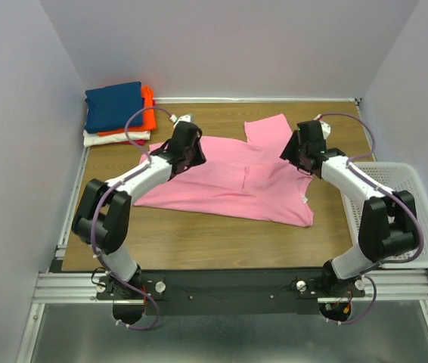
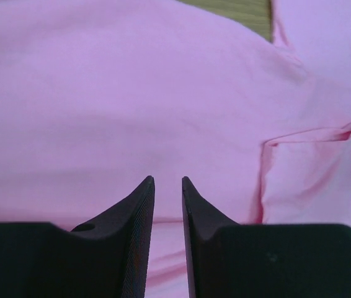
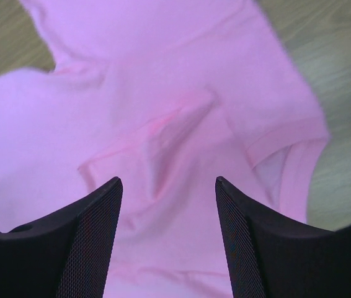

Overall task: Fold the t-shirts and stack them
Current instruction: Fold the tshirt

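A large pink t-shirt (image 1: 233,181) lies spread on the wooden table, one sleeve turned toward the back. My left gripper (image 1: 192,148) hovers over its left half; in the left wrist view (image 2: 168,180) the jaws stand a narrow gap apart with nothing between them, pink cloth (image 2: 132,93) below. My right gripper (image 1: 293,150) hovers over the shirt's right side; in the right wrist view (image 3: 168,180) it is wide open and empty above the wrinkled cloth (image 3: 163,81). A folded stack stands at the back left: navy shirt (image 1: 113,106) on top, then orange (image 1: 148,113), white (image 1: 116,138) and a red edge.
A white plastic mesh basket (image 1: 426,219) stands at the right edge of the table beside the right arm. White walls close in the left, back and right sides. Bare wood (image 1: 199,242) shows in front of the shirt.
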You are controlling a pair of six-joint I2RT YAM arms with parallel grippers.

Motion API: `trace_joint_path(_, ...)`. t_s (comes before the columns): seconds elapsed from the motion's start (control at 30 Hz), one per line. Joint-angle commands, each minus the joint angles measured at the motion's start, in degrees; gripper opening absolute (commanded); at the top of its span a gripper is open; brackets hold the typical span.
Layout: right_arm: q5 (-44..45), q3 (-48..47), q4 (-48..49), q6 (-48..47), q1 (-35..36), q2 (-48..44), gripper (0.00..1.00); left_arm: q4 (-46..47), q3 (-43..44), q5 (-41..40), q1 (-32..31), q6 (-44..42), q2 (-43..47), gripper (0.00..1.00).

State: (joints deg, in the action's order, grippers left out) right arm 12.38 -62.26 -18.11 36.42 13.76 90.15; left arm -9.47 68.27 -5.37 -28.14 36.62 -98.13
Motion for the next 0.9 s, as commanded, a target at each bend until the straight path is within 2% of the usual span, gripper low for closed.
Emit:
trace_joint_path(0.0,-2.0,5.1,1.5,2.4,5.7,-3.2,0.68,2.3,-9.5,-2.3,2.7,4.8,5.2,0.31)
trace_joint_path(0.13,-1.7,8.2,2.3,4.6,11.8,-3.1,0.68,3.8,-15.5,-2.5,5.3,6.6,8.7,0.31)
trace_joint_path(0.33,-1.7,10.8,3.2,7.0,16.6,-2.4,0.68,6.2,-21.2,-1.1,8.7,7.7,9.2,0.3)
trace_joint_path(0.57,-1.3,15.6,3.8,9.5,17.4,-5.1,0.67,9.0,-24.3,2.3,14.5,7.4,7.3,0.27)
trace_joint_path(0.87,-0.3,21.0,3.7,10.8,17.4,-6.6,0.67,9.2,-24.7,3.4,17.7,6.3,6.5,0.27)
